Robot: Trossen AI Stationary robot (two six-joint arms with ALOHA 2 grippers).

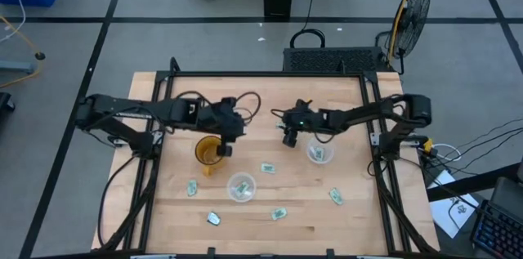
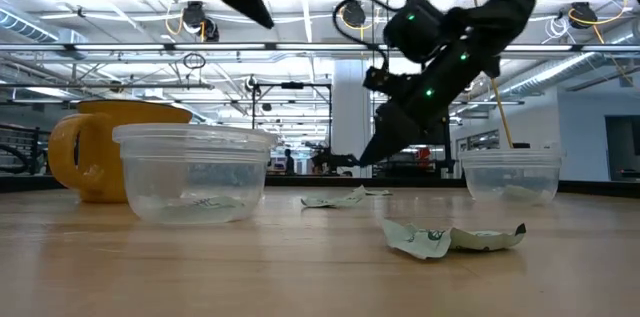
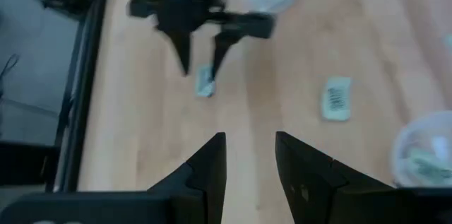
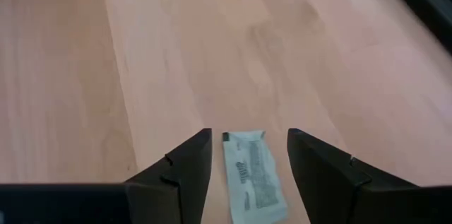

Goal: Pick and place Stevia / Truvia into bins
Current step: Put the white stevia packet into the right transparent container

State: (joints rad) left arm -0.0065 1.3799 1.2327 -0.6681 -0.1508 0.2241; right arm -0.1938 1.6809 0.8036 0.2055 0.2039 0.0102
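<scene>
A Stevia sachet [image 4: 253, 172] is framed between the spread right claw [image 4: 247, 160]; the left claw [image 3: 248, 155] is held spread, empty.

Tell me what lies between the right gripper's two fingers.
A single pale green and white sachet lies flat on the bare wooden table between the open fingers of the right gripper, not yet gripped; the right wrist view shows it.

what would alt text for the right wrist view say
The right gripper hangs open just above a wooden table, its two dark fingers either side of a pale green-and-white sweetener sachet lying flat. Nothing else shows on the wood.
</scene>
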